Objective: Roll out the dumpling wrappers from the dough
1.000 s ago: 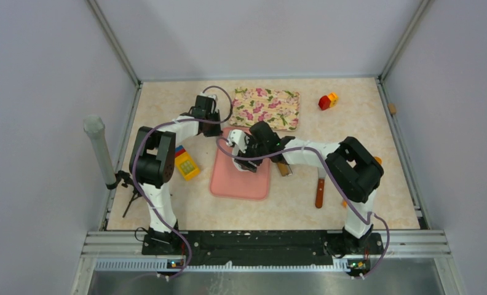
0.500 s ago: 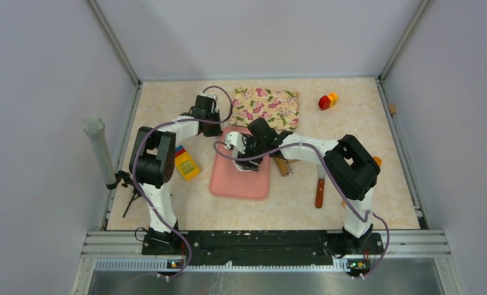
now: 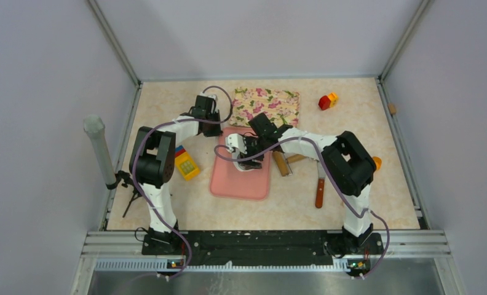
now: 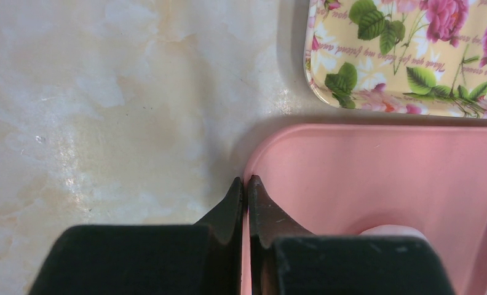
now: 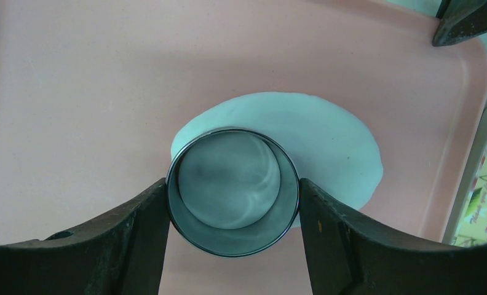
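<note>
Left hand: my left gripper [image 4: 246, 184] is pinched fully shut with the pink mat's thin rim between the fingers. Its tips sit at the rounded far-left corner of the pink mat [image 4: 382, 172], just short of the floral tray [image 4: 407, 55].

Mat: it lies flat on the marble-patterned table [image 3: 167, 110], between my two arms.

Dough: the dough [image 5: 333, 141] is a thin, pale, uneven oval sheet on the mat, toward the end nearest the tray.

Cutter: the metal ring cutter [image 5: 235, 246] stands upright over the sheet's near edge, and dough fills most of its opening.

Right hand: my right gripper [image 5: 233, 184] is spread fairly wide and clamped on the ring, one finger against each side of its wall.

Dumpling wrappers: I see no finished disc lying loose, and whether the ring has cut through I cannot tell.

Handling, as I judge it: the sheet looks soft, light, tacky and easily torn. A cut round would likely stretch or fold if pinched in the middle. I would lift it by the edge, or carry it inside the rigid ring, which grips safely across its outer wall.

Right of the mat: a wooden-handled knife [image 3: 319, 192] lies well apart.
</note>
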`<act>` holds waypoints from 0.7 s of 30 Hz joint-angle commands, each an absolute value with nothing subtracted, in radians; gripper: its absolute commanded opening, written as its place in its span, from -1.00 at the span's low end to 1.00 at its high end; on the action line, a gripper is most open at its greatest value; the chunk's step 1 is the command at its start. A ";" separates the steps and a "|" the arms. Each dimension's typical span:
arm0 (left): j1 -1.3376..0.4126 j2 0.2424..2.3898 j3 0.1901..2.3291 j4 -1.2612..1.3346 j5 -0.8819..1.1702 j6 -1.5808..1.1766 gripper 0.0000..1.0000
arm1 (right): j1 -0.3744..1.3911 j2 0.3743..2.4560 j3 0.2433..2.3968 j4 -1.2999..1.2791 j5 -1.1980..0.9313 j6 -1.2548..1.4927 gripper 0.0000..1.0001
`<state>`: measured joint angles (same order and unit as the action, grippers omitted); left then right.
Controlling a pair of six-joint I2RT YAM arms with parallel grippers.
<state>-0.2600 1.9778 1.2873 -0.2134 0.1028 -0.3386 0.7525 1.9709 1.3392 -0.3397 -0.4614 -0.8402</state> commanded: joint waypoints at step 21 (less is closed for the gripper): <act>-0.266 2.016 1.257 -0.268 0.068 -0.336 -1.00 | 0.762 2.006 1.224 -0.339 -0.316 -0.538 0.18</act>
